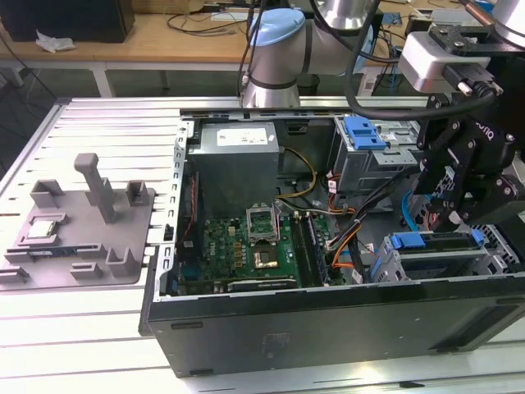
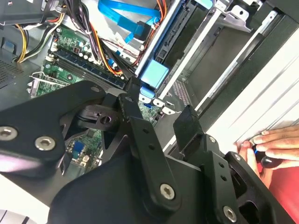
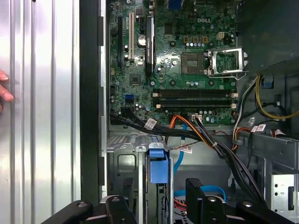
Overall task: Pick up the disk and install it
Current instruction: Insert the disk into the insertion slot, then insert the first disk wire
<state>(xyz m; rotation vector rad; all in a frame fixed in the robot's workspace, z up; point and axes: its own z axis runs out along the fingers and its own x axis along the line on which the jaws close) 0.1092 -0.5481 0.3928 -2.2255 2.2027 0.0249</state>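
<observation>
In the exterior view the black end effector (image 1: 443,215) is hanging over the drive cage at the exterior view's right end of the open computer case (image 1: 328,324), which is lying on the slatted table (image 1: 98,115). The disk (image 1: 435,243) is standing on edge in that cage just below it, with its blue frame showing along the top. The first wrist view is looking straight down on the spot: the two fingers (image 3: 195,186) are standing wide apart on either side of the frame's blue end, gripping nothing. Both wrist views are catching one person's hand (image 2: 274,143) over the table's slats beside the case. The exterior view is adding one grey tray (image 1: 82,217) at its left, carrying one small silver chip (image 1: 43,231), and one blue latch (image 1: 361,131) on top of a second, farther cage. White tags (image 3: 150,123) are hanging on the cables; I cannot read their print.
</observation>
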